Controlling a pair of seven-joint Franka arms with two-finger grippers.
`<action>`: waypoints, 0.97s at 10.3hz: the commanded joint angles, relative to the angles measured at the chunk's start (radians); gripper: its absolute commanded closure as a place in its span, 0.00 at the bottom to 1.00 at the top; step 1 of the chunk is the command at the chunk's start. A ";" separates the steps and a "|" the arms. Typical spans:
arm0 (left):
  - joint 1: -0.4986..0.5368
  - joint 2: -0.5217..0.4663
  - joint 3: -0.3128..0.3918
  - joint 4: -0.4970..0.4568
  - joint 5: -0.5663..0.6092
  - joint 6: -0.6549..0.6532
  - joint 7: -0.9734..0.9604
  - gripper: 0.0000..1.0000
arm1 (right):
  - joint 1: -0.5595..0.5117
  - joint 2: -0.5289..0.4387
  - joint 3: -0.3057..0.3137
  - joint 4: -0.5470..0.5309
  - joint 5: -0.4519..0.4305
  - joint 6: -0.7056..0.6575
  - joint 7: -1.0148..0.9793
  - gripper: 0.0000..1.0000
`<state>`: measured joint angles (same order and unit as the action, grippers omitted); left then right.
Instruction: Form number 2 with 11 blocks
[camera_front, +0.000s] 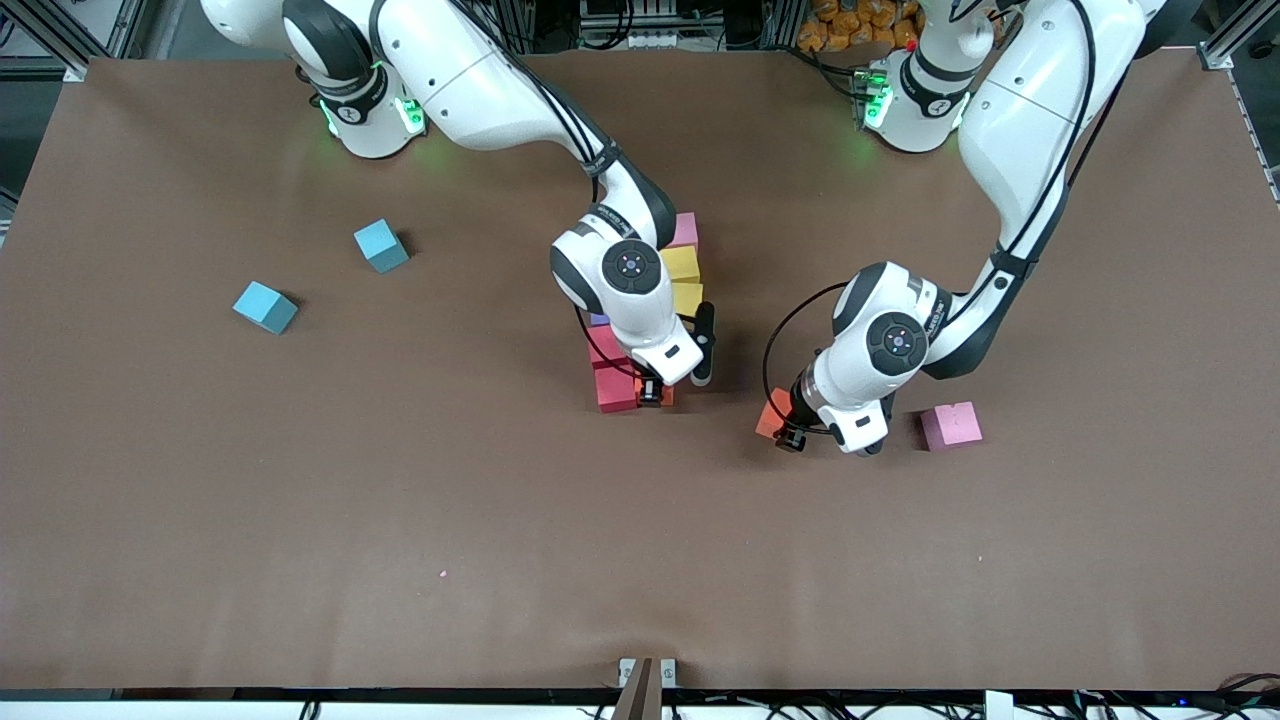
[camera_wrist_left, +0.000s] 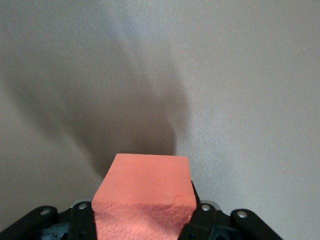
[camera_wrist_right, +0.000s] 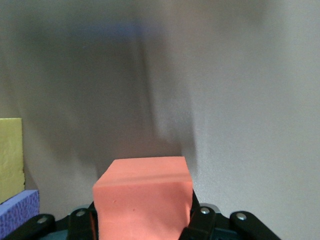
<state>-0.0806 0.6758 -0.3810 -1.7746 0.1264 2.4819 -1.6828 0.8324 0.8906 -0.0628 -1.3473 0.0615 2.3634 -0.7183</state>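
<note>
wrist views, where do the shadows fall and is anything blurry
Left wrist view: a soft dark shadow spreads over the table above the sharp orange block. Right wrist view: similar shadow above its orange block; the yellow block at the edge looks soft.

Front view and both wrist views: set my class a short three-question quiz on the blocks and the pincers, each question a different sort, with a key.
1. True or false: the left pincer is shut on an orange block.
2. How many light-blue cubes lie toward the right arm's end of the table?
3. Which loose block lies beside the left pincer? A) green B) pink C) purple

Key
1. True; the right pincer is shut on another orange block too.
2. Two: one light-blue cube and a second light-blue cube.
3. B, the pink block.
</note>
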 joint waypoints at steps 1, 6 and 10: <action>-0.005 0.008 0.001 0.015 -0.013 0.003 -0.014 0.54 | -0.016 -0.025 0.014 -0.043 0.004 0.016 -0.024 0.24; -0.007 0.010 0.001 0.017 -0.013 0.003 -0.014 0.54 | -0.007 -0.068 0.014 -0.044 0.007 0.017 -0.012 0.00; -0.027 0.008 0.001 0.017 -0.013 0.003 -0.075 0.54 | -0.027 -0.313 0.009 -0.238 0.012 -0.082 -0.018 0.00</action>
<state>-0.0880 0.6816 -0.3832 -1.7692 0.1263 2.4819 -1.7169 0.8304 0.7316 -0.0625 -1.4066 0.0613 2.2769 -0.7208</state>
